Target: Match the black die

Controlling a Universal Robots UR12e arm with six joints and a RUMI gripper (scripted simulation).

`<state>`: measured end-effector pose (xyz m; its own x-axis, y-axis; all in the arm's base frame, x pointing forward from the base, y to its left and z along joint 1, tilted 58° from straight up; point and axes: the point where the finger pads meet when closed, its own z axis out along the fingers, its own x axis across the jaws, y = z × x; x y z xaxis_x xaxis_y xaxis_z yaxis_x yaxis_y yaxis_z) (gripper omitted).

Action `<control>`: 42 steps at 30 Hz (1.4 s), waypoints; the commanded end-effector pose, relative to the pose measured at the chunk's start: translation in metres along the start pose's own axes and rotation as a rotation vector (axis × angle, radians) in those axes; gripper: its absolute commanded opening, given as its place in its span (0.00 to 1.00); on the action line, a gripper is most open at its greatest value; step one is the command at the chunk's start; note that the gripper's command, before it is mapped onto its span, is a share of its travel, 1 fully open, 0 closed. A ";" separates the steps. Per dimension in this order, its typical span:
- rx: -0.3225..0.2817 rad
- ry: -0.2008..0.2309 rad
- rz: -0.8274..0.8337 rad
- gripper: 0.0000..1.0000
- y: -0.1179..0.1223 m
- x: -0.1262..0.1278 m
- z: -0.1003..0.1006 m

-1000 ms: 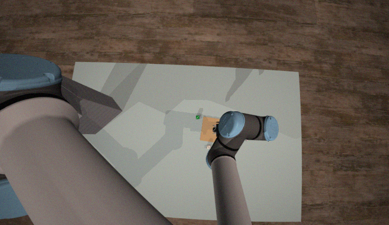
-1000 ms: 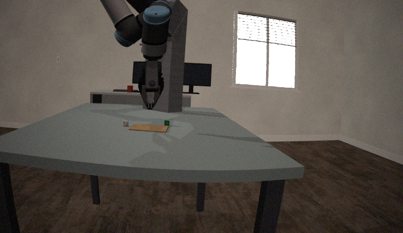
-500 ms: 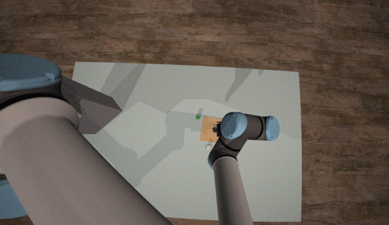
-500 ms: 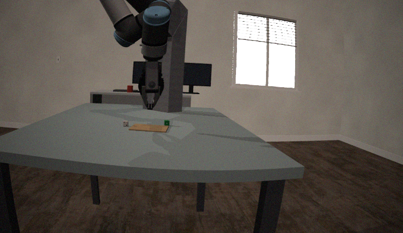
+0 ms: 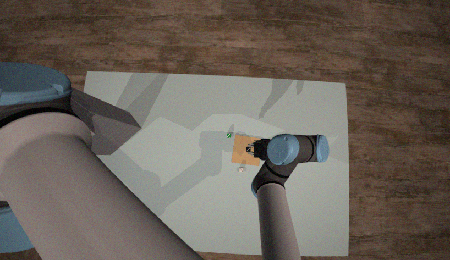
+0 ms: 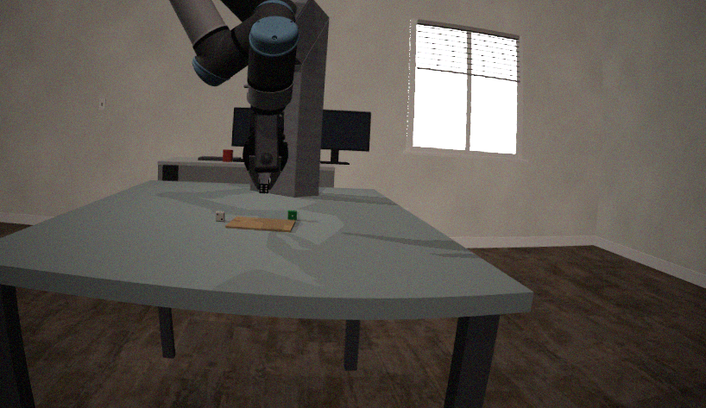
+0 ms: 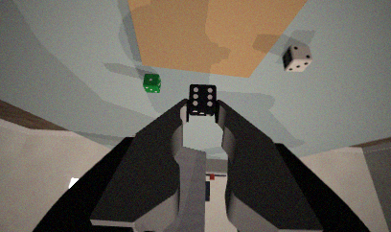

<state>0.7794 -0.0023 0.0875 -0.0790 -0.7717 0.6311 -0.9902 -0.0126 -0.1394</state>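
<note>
My gripper (image 7: 201, 102) (image 6: 264, 187) (image 5: 251, 149) is shut on the black die (image 7: 201, 100) (image 6: 264, 189) (image 5: 248, 149) and holds it in the air above the table, over the tan mat (image 5: 241, 144) (image 6: 260, 223) (image 7: 201, 25). The die's six-pip face points toward the wrist camera. The green die (image 5: 228, 135) (image 6: 292, 215) (image 7: 151, 82) sits flat on the table just off one corner of the mat. A white die (image 5: 241, 169) (image 6: 219, 216) (image 7: 297, 58) sits flat on the table off the mat's other side.
The grey table (image 5: 186, 104) (image 6: 364, 258) carries the mat and dice near its middle. The arm's grey base column (image 6: 307, 101) stands at the table's back. A monitor (image 6: 346, 130) and a red cup (image 6: 227, 154) sit on a counter behind.
</note>
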 end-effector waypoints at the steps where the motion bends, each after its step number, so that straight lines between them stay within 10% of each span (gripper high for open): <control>1: -0.056 0.000 0.001 0.03 -0.001 0.000 -0.001; 42: -0.141 0.006 0.001 0.03 0.000 0.003 -0.003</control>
<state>0.7782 -0.0027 0.0915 -0.0808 -0.7674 0.6361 -0.9964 0.0791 -0.0312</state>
